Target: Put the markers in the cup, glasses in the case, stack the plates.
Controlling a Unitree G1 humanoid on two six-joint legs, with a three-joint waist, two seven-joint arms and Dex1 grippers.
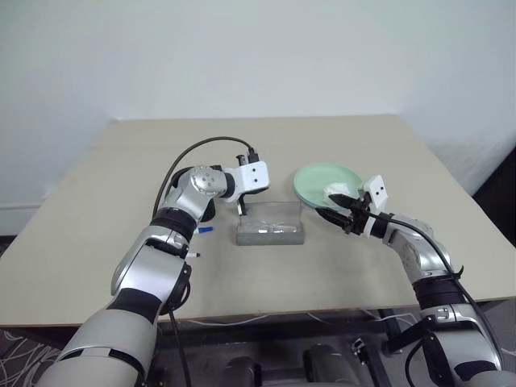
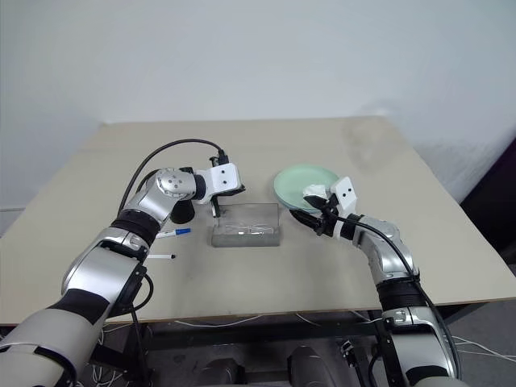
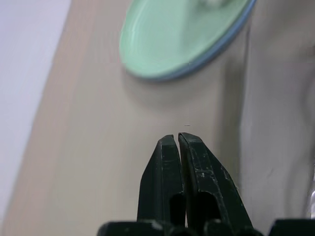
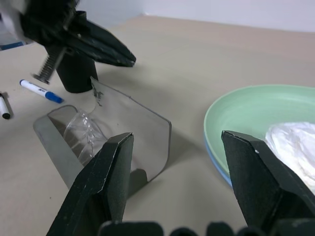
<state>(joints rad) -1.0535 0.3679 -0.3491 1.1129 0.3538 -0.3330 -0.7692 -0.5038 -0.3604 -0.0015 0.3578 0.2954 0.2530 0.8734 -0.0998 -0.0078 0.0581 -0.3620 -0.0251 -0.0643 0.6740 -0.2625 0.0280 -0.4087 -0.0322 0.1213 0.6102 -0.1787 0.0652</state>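
On the table [image 1: 97,201], two markers [image 2: 174,233] lay loose near the black cup, the glasses [image 4: 81,132] inside the open case [image 2: 247,235]. The left gripper [image 4: 129,61], jaws together, hovered over the lid; the right gripper [image 4: 179,147], jaws apart, waited by the stacked plates [image 2: 300,182]. Closing the lid likely came next.

Even, diffuse light fills the room, bright enough to read everything, with no hard beam. The counter [image 1: 97,234] takes only soft shadows: a faint one beside the case [image 4: 103,142], a blurred dark rim under the stacked plates [image 3: 182,44]. The case's upright lid shows a mild sheen, and the crumpled tissue [image 4: 295,147] is nearly washed out to white. In the left wrist view the plates and counter are soft, out of focus, while the black fingers [image 3: 162,182] are sharper. In the right wrist view the near fingers [image 4: 256,182] blur at their edges. The head views are reasonably sharp, slightly grainy.
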